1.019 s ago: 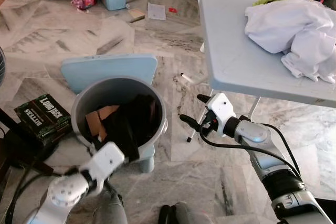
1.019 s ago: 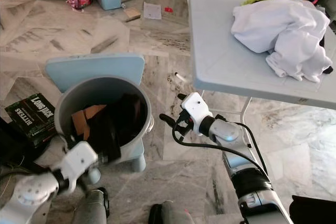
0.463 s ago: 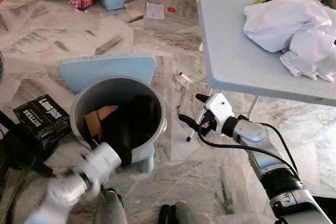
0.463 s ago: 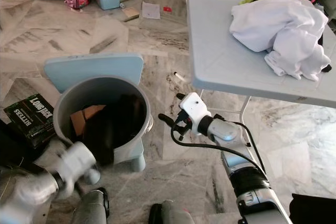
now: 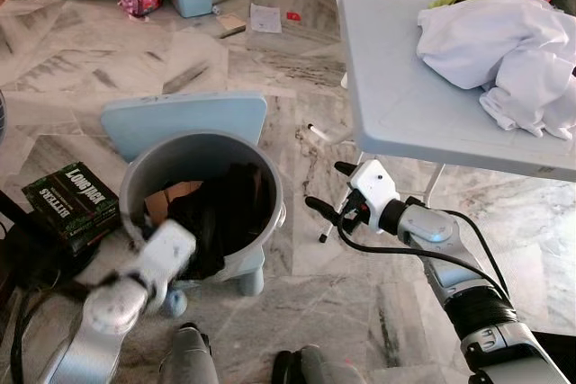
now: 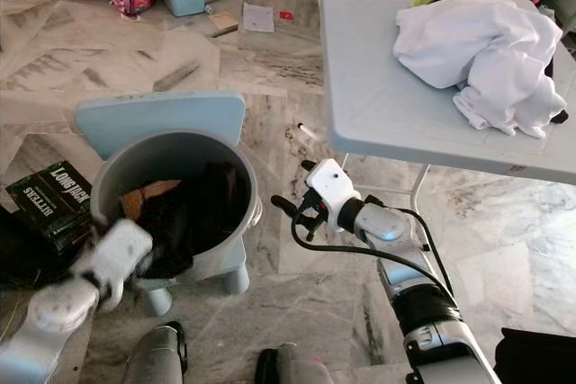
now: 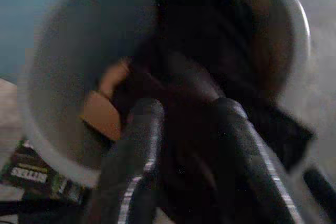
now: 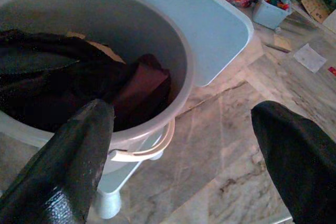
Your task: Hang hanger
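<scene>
Shifted since a second ago: my left tool (image 7: 181, 150), fingers apart over dark cloth (image 5: 216, 213) at the bucket (image 5: 256, 249) rim, seeking the hanger, unseen, perhaps buried; my right tool (image 5: 326, 188) waits spread wide at its 3 o'clock.

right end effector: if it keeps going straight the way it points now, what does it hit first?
Probably the grey bucket: the right end effector points across bare floor at its rim, fingers wide open. Dark clothes lie just inside. Depth is unclear, so it might pass just over the rim.
</scene>
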Controlling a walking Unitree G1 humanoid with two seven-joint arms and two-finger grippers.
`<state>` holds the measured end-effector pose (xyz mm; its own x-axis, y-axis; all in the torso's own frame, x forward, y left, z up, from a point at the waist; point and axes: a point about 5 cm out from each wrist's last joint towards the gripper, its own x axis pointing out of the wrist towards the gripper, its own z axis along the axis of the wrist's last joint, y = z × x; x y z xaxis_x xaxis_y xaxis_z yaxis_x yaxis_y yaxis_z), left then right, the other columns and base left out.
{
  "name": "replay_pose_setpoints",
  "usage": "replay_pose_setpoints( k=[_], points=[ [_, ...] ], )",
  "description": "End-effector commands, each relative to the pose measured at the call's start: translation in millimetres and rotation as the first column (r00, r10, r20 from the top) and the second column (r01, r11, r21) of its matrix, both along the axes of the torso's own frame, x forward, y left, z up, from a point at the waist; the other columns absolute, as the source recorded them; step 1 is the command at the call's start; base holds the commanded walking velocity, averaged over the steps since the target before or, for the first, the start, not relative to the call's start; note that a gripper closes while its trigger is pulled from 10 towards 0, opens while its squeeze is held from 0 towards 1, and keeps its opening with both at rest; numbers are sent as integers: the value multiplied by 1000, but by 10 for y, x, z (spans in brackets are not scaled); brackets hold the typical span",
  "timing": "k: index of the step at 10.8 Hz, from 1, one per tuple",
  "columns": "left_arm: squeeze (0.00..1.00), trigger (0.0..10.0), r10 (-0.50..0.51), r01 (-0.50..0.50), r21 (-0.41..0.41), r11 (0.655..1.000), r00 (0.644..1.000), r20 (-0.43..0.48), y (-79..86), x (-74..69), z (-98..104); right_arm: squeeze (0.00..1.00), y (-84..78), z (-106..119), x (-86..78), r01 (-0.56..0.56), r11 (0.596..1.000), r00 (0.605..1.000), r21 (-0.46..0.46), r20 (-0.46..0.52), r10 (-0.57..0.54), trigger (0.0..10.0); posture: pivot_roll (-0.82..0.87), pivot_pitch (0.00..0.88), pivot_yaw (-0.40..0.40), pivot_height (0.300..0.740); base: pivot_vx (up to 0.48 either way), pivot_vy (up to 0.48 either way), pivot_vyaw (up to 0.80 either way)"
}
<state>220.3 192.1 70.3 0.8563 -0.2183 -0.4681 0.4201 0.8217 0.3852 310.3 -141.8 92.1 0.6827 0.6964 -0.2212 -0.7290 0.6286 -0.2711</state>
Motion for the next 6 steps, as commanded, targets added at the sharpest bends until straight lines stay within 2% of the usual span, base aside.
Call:
replay_pose_setpoints(
  k=[1, 3, 4, 6],
  points=[
    [1000, 10000, 14, -12, -39, 999, 999, 46, -49, 18, 82, 1000, -34, 10, 10, 6, 1000, 1000, -10, 10, -5, 10000, 34, 134, -158, 740, 0, 0, 0],
    [1000, 10000, 4, -3, -65, 998, 1000, 11, -135, -45, 61, 1000, -37, 0, 8, 4, 1000, 1000, -14, 7, -4, 10000, 34, 134, -158, 740, 0, 0, 0],
    [1000, 10000, 46, -43, -65, 997, 998, 38, -99, -65, 87, 1000, -30, -2, 11, 3, 1000, 1000, -14, 7, -3, 10000, 38, 136, -157, 740, 0, 0, 0],
    [1000, 10000, 73, -73, -7, 997, 996, 41, 36, -28, 89, 1000, -6, -11, 10, -4, 1000, 1000, -16, 7, 4, 10000, 44, 138, -159, 740, 0, 0, 0]
  ],
)
